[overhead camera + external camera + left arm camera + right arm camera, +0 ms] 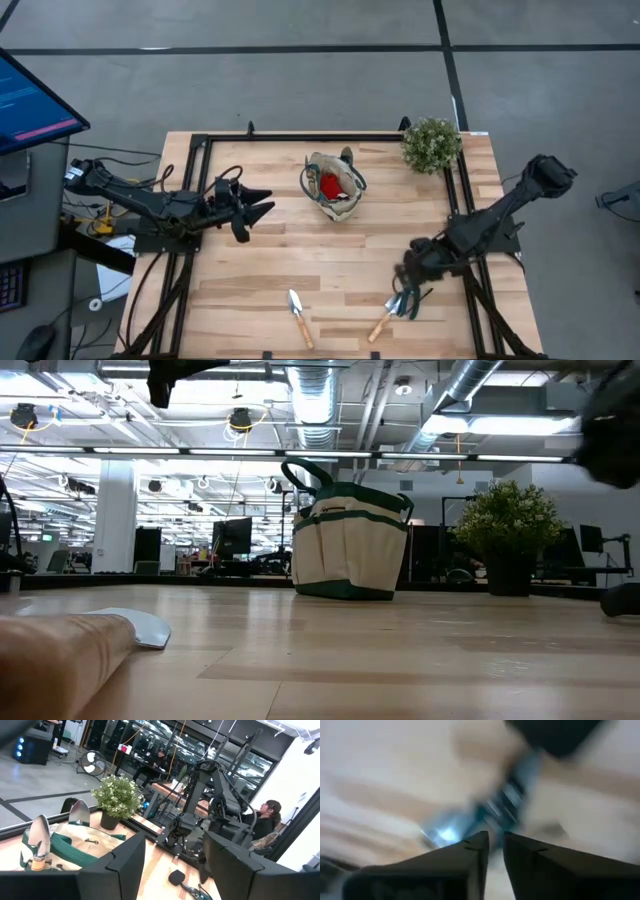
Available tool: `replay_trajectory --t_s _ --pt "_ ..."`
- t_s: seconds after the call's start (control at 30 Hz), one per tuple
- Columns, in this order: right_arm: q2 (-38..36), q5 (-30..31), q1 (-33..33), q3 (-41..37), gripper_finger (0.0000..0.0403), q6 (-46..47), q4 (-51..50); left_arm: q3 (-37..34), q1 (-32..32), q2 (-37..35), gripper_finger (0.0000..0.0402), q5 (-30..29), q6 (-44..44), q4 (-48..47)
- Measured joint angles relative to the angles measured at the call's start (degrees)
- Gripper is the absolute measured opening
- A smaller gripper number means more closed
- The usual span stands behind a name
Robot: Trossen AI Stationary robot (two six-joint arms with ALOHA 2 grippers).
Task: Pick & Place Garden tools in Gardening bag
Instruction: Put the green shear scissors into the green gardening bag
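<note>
Three tools are what I've got left out on the pale wooden table (330,270) from where I'm sitting: a silver-bladed trowel with a light wooden handle (299,317) lying near the front edge, a second wooden-handled tool with a silver head (384,319) lying just to its right, its metal end right under my right tool (408,296), and a dark and teal-green one there too. That right tool is low over the table at the front right, and in its wrist view the two dark fingers (470,862) sit nearly together with only a thin gap, so I'd call it pretty much closed, though the blur there means I can't tell if it's actually pinching anything. My left tool (256,208) is on the left side of the table, pointing toward the beige canvas bag with dark green trim and loop handles (335,187), and its fingers (122,865) are spread wide apart with nothing between them. The bag stands upright toward the back middle of the table, with something red (329,184) showing inside it from above and silver tool heads (40,832) poking out of its pockets in the left wrist view. A bushy green potted plant (431,144) sits at the back right corner, well apart from the bag.
</note>
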Motion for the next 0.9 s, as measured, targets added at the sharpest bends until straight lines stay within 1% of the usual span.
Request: replay_trajectory --t_s 0.07,0.13,0.2,0.3,0.4,0.5,0.57,0.7,0.8,0.9 --pt "0.93 -4.43 2.84 1.03 0.007 0.09 -1.86 0.0 0.0 0.0 0.0202 0.09 0.0 -0.02" --pt "1.7 -5.82 5.96 1.56 0.0093 2.63 -2.19 0.0 0.0 0.0 0.0202 0.1 0.0 -0.02" --pt "3.02 -5.71 8.82 1.62 0.0123 7.01 -1.28 0.0 0.0 0.0 0.0202 0.1 0.0 -0.05" --pt "5.64 -3.56 11.77 1.62 0.0175 12.79 -1.28 0.0 0.0 0.0 0.0202 0.1 0.01 -0.09" --pt "8.31 -1.95 11.82 1.57 0.0228 15.88 -0.89 0.0 0.0 0.0 0.0202 0.1 0.02 -0.09" --pt "10.43 -1.36 10.61 1.57 0.0261 15.81 1.03 0.0 0.0 0.0 0.0202 0.1 0.02 -0.09" --pt "11.41 -0.15 9.59 1.57 0.0268 14.97 2.69 0.0 0.0 0.0 0.0202 0.1 0.02 -0.09" --pt "12.67 1.55 6.99 1.57 0.0268 13.01 5.81 0.0 0.0 0.0 0.0202 0.1 0.0 -0.09" --pt "12.44 1.97 5.21 1.57 0.0266 12.28 7.81 0.0 0.0 0.0 0.0202 0.12 -0.38 -0.06" --pt "10.7 1.96 3.57 1.59 0.0265 11.84 9.17 0.0 0.0 0.0 0.0202 0.12 -0.5 0.0"
